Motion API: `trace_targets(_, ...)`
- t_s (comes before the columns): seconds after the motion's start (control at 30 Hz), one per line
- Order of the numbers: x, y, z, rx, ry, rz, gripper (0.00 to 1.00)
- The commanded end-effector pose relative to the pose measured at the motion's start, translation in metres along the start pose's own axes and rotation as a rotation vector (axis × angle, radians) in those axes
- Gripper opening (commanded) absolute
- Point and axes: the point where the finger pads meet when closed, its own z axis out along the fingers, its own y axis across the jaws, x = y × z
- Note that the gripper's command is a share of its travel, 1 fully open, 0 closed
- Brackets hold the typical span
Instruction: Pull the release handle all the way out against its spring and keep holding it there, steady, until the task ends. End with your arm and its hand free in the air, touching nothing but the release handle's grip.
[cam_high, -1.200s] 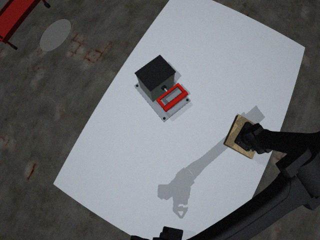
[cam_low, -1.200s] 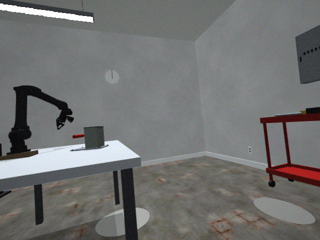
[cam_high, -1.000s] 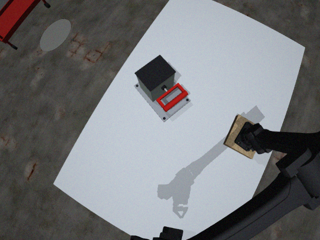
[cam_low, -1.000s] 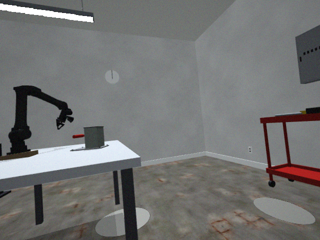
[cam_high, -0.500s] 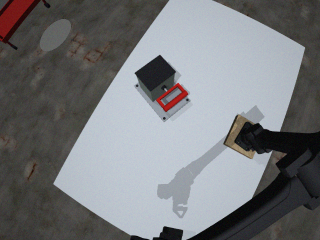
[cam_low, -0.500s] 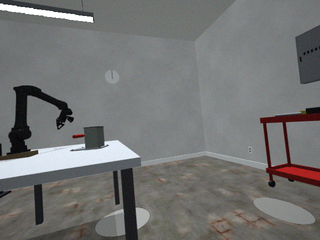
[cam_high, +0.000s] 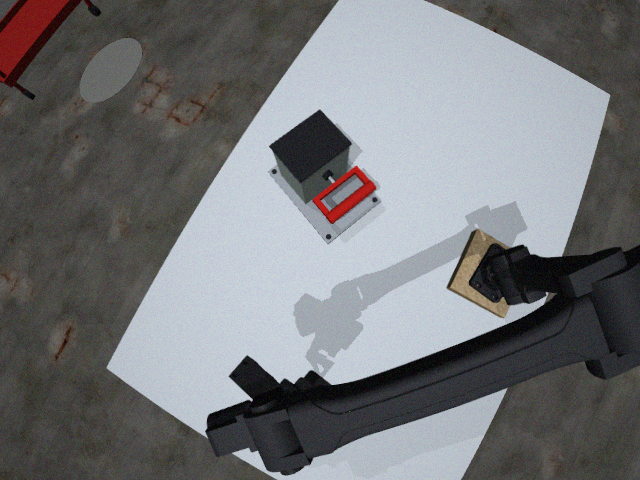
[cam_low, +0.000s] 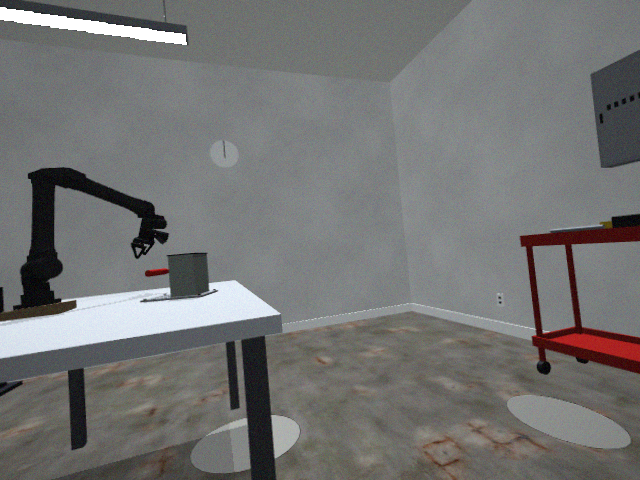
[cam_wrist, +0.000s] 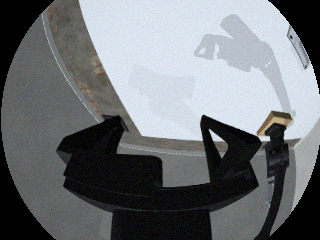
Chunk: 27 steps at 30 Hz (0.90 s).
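On the white counter (cam_high: 439, 129) I see the grey box (cam_high: 309, 147) on its plate (cam_high: 330, 229), with the red handle (cam_high: 343, 194) sitting close against the box on a short rod. From the top view the handle is a rectangular loop; in the exterior view it shows only as a red bar (cam_low: 156, 271) sticking out of the box side. The exterior view tells me the tool (cam_low: 139, 251) hangs in the air above and beside the handle, not touching it. In the top view the tool shows at the arm's end. The wrist view shows both fingers spread fully wide, nothing between them, only counter below.
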Motion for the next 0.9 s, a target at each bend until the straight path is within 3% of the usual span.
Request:
trace_targets(0.0,-0.021,-0.021,-0.026,-0.033,-0.051,0.18,1.0)
trace_targets(0.4,-0.108,-0.123,-0.069,-0.058,-0.184,0.699,1.0)
trace_targets(0.47,-0.108,-0.123,-0.069,-0.058,-0.184,0.699,1.0)
trace_targets(0.5,-0.122,-0.148,-0.077,-0.065,-0.21,0.813,1.0)
trace_targets(0.87,-0.16,-0.254,-0.105,-0.097,-0.309,1.268,1.0)
